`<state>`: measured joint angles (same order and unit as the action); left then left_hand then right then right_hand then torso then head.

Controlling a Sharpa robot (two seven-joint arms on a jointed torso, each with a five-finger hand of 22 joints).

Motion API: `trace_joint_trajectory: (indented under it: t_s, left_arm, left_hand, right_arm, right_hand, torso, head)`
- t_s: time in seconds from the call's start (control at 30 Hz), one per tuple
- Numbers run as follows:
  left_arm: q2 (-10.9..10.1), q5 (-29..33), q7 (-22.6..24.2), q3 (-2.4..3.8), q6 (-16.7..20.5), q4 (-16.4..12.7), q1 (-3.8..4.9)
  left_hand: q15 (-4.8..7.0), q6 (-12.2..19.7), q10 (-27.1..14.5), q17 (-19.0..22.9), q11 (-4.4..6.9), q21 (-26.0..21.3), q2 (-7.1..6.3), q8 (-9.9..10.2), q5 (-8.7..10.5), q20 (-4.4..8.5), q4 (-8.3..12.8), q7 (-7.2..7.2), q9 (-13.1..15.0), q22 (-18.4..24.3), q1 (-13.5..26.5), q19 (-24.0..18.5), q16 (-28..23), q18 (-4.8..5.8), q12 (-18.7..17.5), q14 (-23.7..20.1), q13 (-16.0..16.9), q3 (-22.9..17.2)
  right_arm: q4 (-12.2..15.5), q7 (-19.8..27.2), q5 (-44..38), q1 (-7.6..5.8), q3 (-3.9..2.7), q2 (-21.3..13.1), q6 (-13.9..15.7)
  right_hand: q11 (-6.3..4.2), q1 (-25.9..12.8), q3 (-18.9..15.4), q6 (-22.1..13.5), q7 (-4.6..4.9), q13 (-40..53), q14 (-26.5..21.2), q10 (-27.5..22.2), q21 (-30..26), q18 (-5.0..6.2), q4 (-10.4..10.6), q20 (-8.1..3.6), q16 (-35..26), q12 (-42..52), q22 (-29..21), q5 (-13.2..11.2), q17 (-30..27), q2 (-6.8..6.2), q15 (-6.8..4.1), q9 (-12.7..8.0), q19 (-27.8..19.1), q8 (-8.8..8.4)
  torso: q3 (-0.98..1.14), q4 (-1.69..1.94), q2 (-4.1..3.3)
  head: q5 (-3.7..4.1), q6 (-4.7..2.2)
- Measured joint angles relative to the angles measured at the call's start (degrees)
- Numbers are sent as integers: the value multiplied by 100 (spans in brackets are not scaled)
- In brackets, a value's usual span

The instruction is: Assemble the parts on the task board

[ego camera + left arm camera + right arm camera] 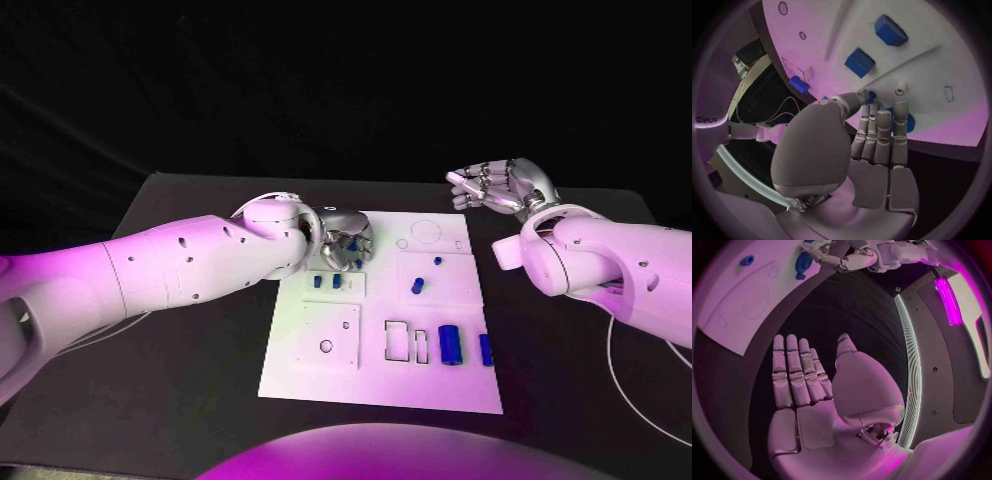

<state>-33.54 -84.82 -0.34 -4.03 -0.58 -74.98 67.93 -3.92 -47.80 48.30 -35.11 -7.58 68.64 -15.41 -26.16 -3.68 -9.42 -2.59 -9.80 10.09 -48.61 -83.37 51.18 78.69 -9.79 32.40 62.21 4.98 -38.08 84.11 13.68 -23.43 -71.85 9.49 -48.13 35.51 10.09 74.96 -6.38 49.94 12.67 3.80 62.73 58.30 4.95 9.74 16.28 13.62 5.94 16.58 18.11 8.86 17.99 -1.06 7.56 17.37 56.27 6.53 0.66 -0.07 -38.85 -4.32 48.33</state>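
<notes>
Looking at it, your left hand (343,243), fingers curled over the small blue parts (327,282) on the task board (378,385), is way closer than the open, empty right hand (498,187), though I can't tell if it's gripping one.

Magenta light washes the arms and the task board (382,385), strongest toward seven o'clock in the head view, while the backdrop beyond twelve o'clock stays black. The worktop (173,400) is dim. Both wrist views bulge like fishbowls (straight edges bow near the rim) inside a dark frame. A bright strip (949,295) glares at two o'clock in the right wrist view.
</notes>
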Motion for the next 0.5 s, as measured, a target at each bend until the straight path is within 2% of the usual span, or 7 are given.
trace_joint_trajectory:
  t_s: [0.07, 0.27, 0.37, 0.43, 0.5]
  left_arm:
    - [-5, -3, 0, -2, 0, -5, 0]
    - [-17, -13, -2, -3, -2, -13, -2]
    - [-20, -17, -5, -4, -4, -16, -2]
    - [-20, -21, -7, -5, -5, -17, -3]
    - [-19, -25, -11, -5, -4, -17, -3]
  left_hand:
    - [-20, 0, -28, 40, 26, -36, -31, 0, 0, -31, 14, 0, 0, 21, 30, -31, 0, 0, 0, -38, 0, 14]
    - [-8, 0, -71, 69, 11, -36, -28, 0, 0, -32, 30, 0, -1, 17, 32, -31, 0, 0, 0, -50, 0, 30]
    - [-4, -12, -82, -6, 18, -8, 28, 0, 0, -24, 30, -6, 11, -75, 34, 11, 0, 1, 47, -45, 0, 30]
    - [14, -70, -55, -79, -22, 54, 69, 0, 0, -24, 32, 4, 21, -157, 38, 109, 50, 0, 128, 38, 0, 29]
    - [37, -117, 12, -156, 4, 99, 71, -2, 0, -7, 55, 23, 37, -229, 40, 181, 95, 0, 179, 100, 4, 5]
  right_arm:
    - [0, 0, 0, 0, 0, 0, -1]
    - [-2, 1, -1, 0, 0, -1, -3]
    - [-2, 1, -1, 0, 0, -1, -4]
    - [-2, 1, -1, 0, 0, 0, -5]
    - [-3, 1, -1, 0, 0, 1, -6]
  right_hand:
    - [0, 5, -10, 0, 0, 0, 0, 0, 0, 0, 10, 0, 0, 22, -10, 0, -7, 5, 0, 0, 0, 0]
    - [0, 23, -18, 0, 0, 0, 0, 0, 0, 0, 18, 0, 0, 22, -14, 0, -7, 23, 0, 0, 0, 0]
    - [0, 23, -18, 0, 0, 0, 0, 0, 0, 0, 18, 0, 0, 22, -14, 0, -7, 23, 0, 0, 0, 0]
    - [0, 23, -17, 0, 0, 0, 0, 0, 0, 0, 17, 0, 0, 22, -13, 0, -7, 23, 0, -1, 0, 0]
    - [0, 23, -17, 0, 0, 0, 0, 0, 0, 0, 17, 0, 0, 22, -13, 0, -7, 23, 0, -5, 0, 0]
  torso:
    - [-1, 0, 1]
    - [-1, -2, 4]
    - [-1, -2, 5]
    - [-1, -3, 5]
    - [-1, -3, 5]
  head:
    - [-1, 1]
    - [-5, 4]
    - [-8, 7]
    - [-10, 7]
    - [-11, 9]
